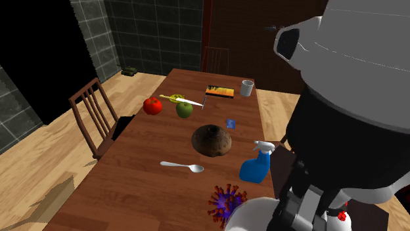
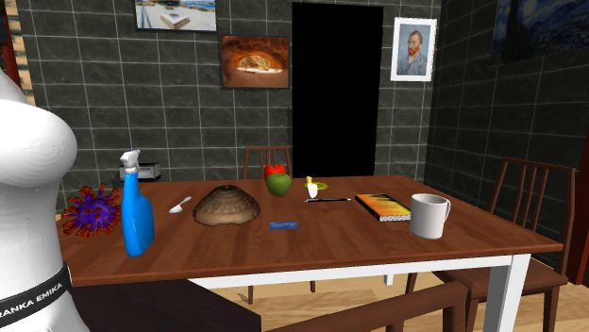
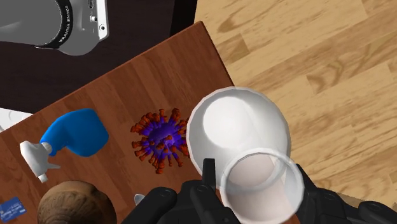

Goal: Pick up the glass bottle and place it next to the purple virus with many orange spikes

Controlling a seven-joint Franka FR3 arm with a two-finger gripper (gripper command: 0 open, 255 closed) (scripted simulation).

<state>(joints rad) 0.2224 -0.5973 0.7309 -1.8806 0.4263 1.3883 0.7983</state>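
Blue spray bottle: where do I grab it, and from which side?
Grip the blue spray bottle around its body below the white trigger head, coming level from the side away from the purple virus. It stands upright, and the head would likely hinder a top-down grasp.

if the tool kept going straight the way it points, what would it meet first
The white bottle clasped in the tool lies right ahead. Pushing on, the bottle's base would probably meet the table near its edge, beside the purple spiked virus, though depth is unclear.
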